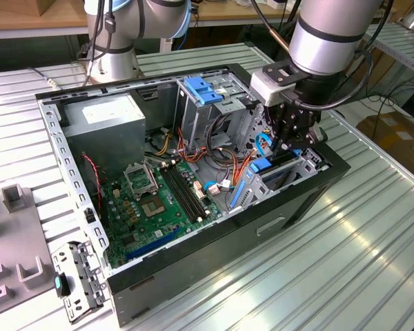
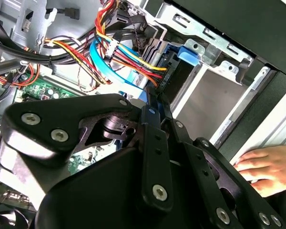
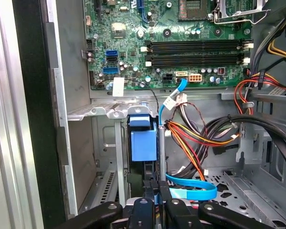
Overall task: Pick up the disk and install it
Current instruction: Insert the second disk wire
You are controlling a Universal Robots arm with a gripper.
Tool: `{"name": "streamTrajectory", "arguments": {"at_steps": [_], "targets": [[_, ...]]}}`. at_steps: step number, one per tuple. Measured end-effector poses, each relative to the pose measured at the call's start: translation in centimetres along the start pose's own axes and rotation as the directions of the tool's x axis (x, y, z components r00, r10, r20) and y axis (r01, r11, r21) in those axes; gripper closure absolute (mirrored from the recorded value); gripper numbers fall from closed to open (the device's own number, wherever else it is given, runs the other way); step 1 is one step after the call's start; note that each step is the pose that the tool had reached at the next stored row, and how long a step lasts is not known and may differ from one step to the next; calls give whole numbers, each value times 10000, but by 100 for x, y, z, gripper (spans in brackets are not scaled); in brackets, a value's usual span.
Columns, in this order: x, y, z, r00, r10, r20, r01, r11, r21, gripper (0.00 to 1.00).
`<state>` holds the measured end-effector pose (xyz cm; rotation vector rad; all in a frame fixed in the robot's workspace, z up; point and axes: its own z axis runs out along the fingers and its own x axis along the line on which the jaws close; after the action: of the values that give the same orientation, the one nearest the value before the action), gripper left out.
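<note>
At the front corner of an open computer case (image 1: 214, 258), the arm's black gripper (image 1: 293, 141) hangs low over the metal drive cage (image 1: 290, 172). In both wrist views its 2 fingers (image 3: 151, 194) are drawn close together, tips nearly meeting; whether they pinch anything cannot be told. The disk (image 1: 261, 165) stands on edge in the cage directly beneath the gripper, its blue plastic rails showing above the cage's metal walls. In the first wrist view the disk's blue end (image 3: 143, 143) sits just ahead of the gripper (image 3: 158, 193), beside a thin upright metal strip. A light-blue flat cable (image 3: 190, 192) loops close to the fingertips, and a bundle of red, orange and yellow wires (image 3: 195, 138) runs past it. In the second wrist view the gripper (image 2: 158, 102) points toward the same cables (image 2: 128, 62), and a person's hand (image 2: 264, 167) rests on the table beside the case. Farther into the case lies the green motherboard (image 1: 152, 200) with 4 dark memory slots. A light-blue latch piece (image 1: 203, 89) tops a second cage, and the grey power-supply box (image 1: 110, 117) fills the far corner toward the exterior view's left. The case rests on a slatted metal table (image 1: 359, 262).
</note>
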<state>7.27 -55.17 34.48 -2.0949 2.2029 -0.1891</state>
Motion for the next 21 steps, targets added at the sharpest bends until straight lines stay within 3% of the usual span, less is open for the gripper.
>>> {"name": "streamTrajectory", "arguments": {"at_steps": [14, 15, 21], "targets": [[35, 5, 42, 10000, 0, 1, 0, 10000, 0, 84], [35, 5, 42, 10000, 0, 3, 0, 10000, 0, 76], [37, -13, -67, 10000, 0, 2, 0, 10000, 0, 76]]}}
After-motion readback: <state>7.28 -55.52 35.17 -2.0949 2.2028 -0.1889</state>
